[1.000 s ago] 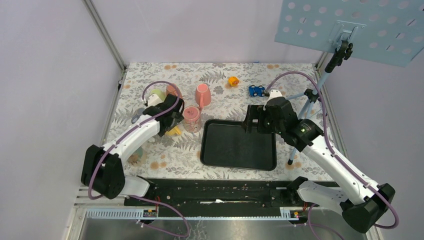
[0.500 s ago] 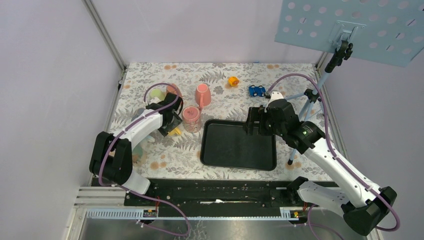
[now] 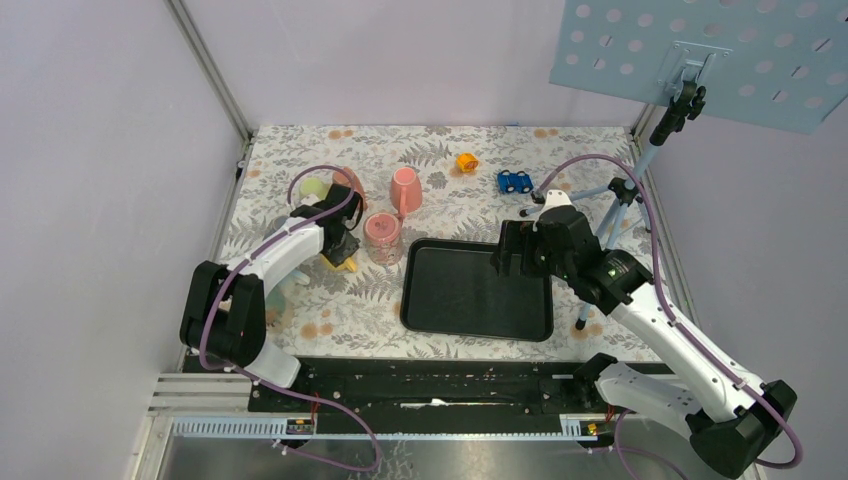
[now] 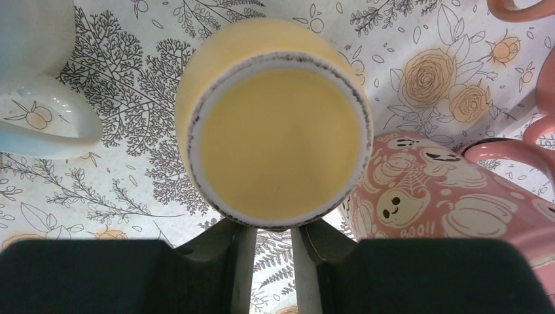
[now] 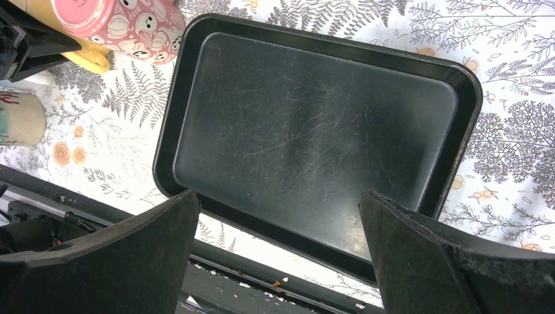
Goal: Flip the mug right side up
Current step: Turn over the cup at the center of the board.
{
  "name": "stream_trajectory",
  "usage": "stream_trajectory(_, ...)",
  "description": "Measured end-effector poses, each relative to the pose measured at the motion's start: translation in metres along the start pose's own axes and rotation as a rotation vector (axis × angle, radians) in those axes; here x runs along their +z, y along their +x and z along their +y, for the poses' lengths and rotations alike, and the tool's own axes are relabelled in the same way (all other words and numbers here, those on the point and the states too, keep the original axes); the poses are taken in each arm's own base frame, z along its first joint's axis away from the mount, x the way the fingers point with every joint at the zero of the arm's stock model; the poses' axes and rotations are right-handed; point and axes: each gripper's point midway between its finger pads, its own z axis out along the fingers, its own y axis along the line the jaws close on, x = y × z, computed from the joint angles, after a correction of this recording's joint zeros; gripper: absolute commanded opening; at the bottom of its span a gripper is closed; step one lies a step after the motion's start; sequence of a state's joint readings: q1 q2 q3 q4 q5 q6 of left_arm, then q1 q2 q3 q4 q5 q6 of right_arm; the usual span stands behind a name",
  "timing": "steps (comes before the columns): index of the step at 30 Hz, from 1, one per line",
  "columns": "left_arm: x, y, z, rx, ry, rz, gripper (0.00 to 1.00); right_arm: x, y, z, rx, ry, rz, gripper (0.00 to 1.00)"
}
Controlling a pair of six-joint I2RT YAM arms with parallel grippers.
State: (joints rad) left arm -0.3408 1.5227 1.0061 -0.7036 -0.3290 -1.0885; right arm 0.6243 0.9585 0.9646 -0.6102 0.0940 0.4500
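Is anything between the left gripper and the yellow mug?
Nothing visible. The left gripper has its fingers right at the near edge of the yellow mug. A pink mug lies close beside it and might hinder the turn.

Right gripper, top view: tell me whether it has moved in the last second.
Yes. The right gripper has shifted slightly toward the near edge, farther in over the tray's far right corner.

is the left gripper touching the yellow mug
Cannot tell. In the left wrist view the fingertips of the left gripper vanish behind the upturned yellow mug, hiding any contact; the top view is too small to settle it.
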Motion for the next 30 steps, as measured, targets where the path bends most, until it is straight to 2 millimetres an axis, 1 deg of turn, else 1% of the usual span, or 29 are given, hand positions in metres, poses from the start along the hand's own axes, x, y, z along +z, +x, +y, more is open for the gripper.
stream_trajectory(2,0.000,0.001,-0.001,0.002,0.005,0.004,0.19,0.001,0.002,-0.001,0.000,0.002,0.004,0.99)
stream_trajectory(5,0.000,0.001,-0.001,0.010,0.006,0.005,0.01,0.001,0.004,-0.002,0.000,0.004,0.007,0.99)
stream_trajectory(6,0.000,0.001,-0.001,0.012,0.007,0.005,0.00,0.001,0.004,-0.002,0.000,0.004,0.007,0.99)
stream_trajectory(14,-0.001,0.000,0.000,0.040,0.012,0.010,0.00,0.001,0.005,-0.002,0.005,0.003,0.008,0.99)
stream_trajectory(17,-0.004,0.000,-0.001,0.061,0.035,0.024,0.00,0.001,0.006,-0.002,0.011,0.002,0.010,0.99)
stream_trajectory(24,-0.026,-0.002,-0.003,0.105,0.126,0.045,0.00,0.002,0.003,0.006,0.035,-0.031,0.002,0.99)
stream_trajectory(30,-0.048,-0.010,0.002,0.143,0.167,0.014,0.00,0.004,0.002,0.014,0.055,-0.068,0.002,0.99)
